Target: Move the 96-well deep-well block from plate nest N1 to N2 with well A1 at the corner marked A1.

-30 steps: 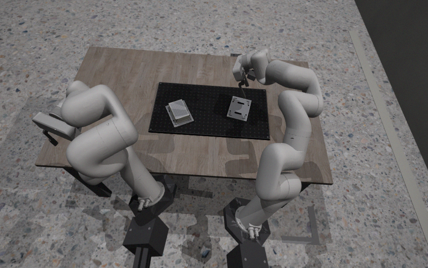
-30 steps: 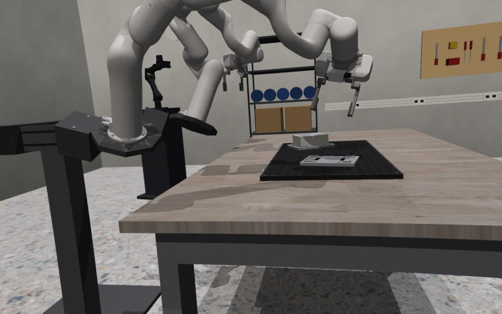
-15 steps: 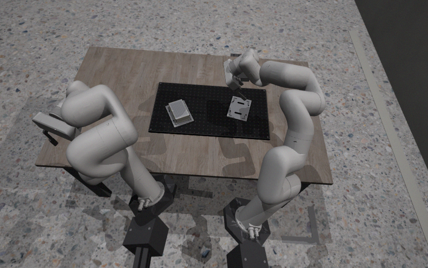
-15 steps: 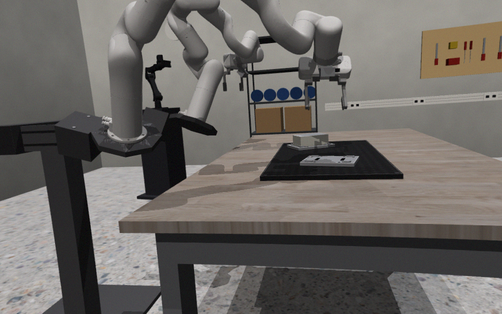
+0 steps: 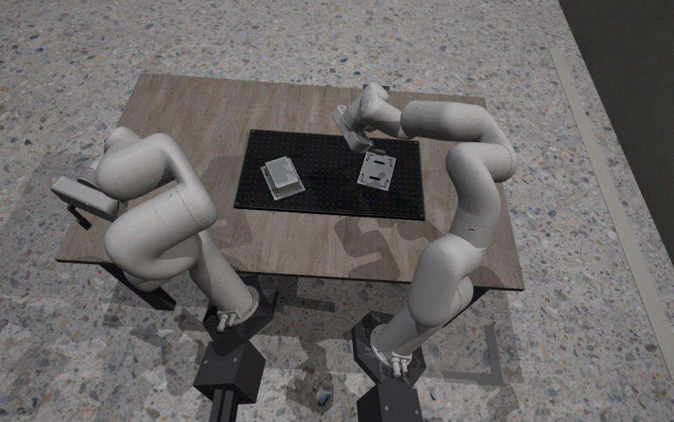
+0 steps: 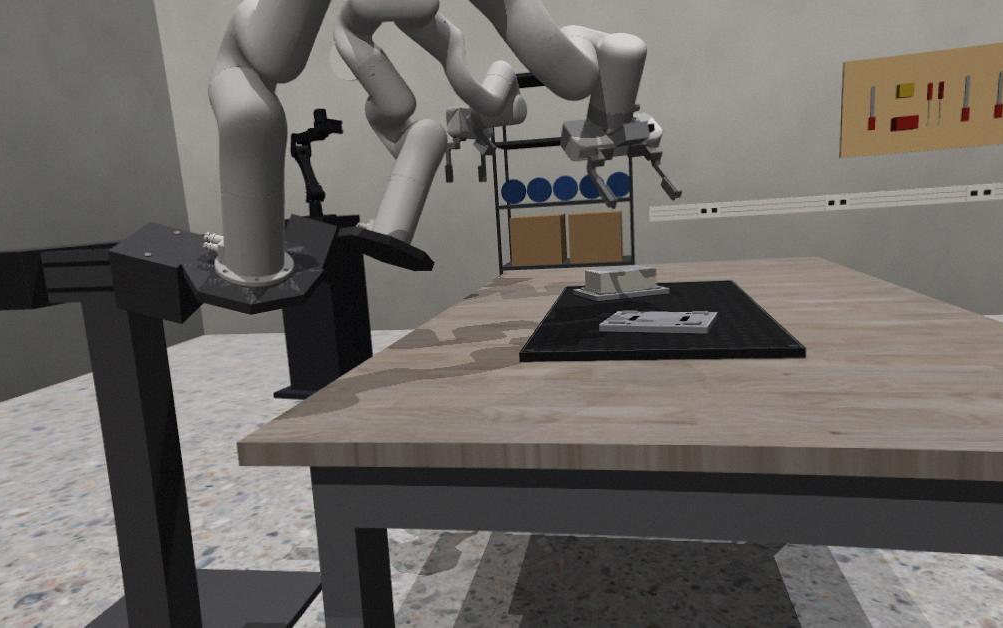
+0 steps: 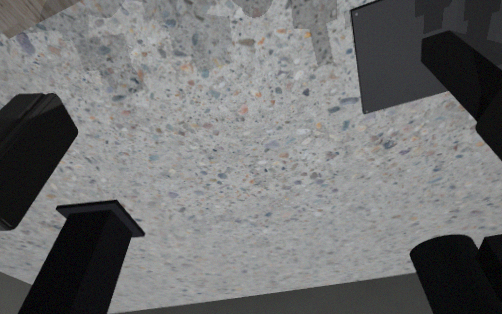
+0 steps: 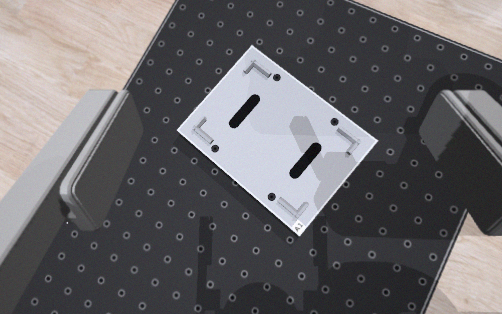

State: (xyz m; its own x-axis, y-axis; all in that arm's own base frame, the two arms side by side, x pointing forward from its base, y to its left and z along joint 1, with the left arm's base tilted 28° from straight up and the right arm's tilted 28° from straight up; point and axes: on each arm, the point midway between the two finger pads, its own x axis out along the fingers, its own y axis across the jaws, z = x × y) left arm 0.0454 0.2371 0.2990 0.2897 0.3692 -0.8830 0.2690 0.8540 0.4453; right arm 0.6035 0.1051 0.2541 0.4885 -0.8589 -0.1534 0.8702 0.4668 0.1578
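The pale deep-well block (image 5: 281, 172) (image 6: 620, 280) sits on nest N1 (image 5: 289, 194) (image 6: 615, 295) at the left of the board. Its A1 well cannot be made out. The light grey nest N2 (image 5: 376, 171) (image 6: 658, 322) (image 8: 272, 135) is empty, with corner locators and an A1 label (image 8: 299, 227) at its lower corner in the right wrist view. My right gripper (image 6: 642, 196) (image 8: 292, 160) is open and empty, high above N2. My left gripper (image 6: 465, 178) is open and empty, raised at the table's left side, far from the block.
A black perforated board (image 5: 323, 201) (image 6: 762, 335) (image 8: 162, 260) carries both nests on the wooden table (image 5: 197, 105) (image 6: 840, 406). A shelf rack with blue round items (image 6: 564, 188) and brown boxes (image 6: 537, 239) stands beyond the table. The left wrist view shows mostly speckled floor.
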